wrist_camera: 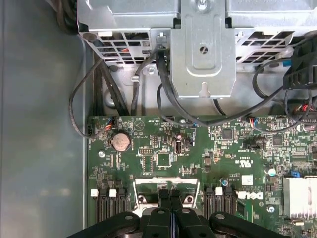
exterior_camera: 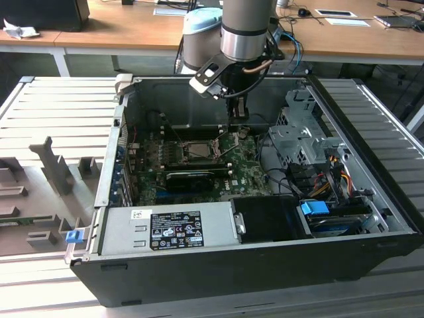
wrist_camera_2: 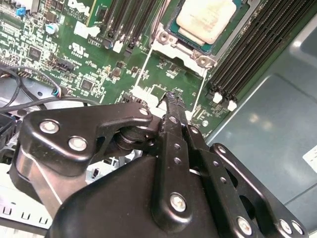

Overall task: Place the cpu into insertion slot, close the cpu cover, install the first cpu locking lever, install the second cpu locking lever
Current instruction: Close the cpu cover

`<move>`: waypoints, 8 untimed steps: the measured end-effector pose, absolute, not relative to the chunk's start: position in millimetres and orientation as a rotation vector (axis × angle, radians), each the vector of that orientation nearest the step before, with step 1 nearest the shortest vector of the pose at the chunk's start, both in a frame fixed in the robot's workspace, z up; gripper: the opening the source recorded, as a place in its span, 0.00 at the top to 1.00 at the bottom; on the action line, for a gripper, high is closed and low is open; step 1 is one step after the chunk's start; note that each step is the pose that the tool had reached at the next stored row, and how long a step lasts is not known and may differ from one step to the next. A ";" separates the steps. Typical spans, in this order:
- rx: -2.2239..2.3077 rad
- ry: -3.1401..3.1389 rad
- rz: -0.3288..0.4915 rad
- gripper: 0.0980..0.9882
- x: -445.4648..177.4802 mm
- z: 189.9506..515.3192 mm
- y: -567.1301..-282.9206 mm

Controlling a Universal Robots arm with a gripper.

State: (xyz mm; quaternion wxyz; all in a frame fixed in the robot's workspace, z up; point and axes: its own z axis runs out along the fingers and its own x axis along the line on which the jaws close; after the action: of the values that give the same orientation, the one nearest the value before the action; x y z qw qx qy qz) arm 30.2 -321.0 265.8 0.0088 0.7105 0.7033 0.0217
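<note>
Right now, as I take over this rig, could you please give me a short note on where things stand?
The gripper is shut with nothing visible between its fingers, low over the motherboard just beside the socket.
The cpu lies in the insertion slot, pale face up.
The cpu cover still stands raised beside the chip.
Done: cpu placed.
Left: closing the cover, then the two locking levers. I cannot tell from these views whether either is latched.
</note>
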 end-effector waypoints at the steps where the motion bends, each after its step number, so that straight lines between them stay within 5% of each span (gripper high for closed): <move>1: 2.220 2.197 0.068 0.99 31.3 265.8 -320.9; 8: 2.220 2.197 0.068 0.99 37.2 265.8 -321.0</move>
State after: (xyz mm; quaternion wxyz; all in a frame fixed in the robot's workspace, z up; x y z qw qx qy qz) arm 37.2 -321.0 265.8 0.0088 0.7105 0.7033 0.0217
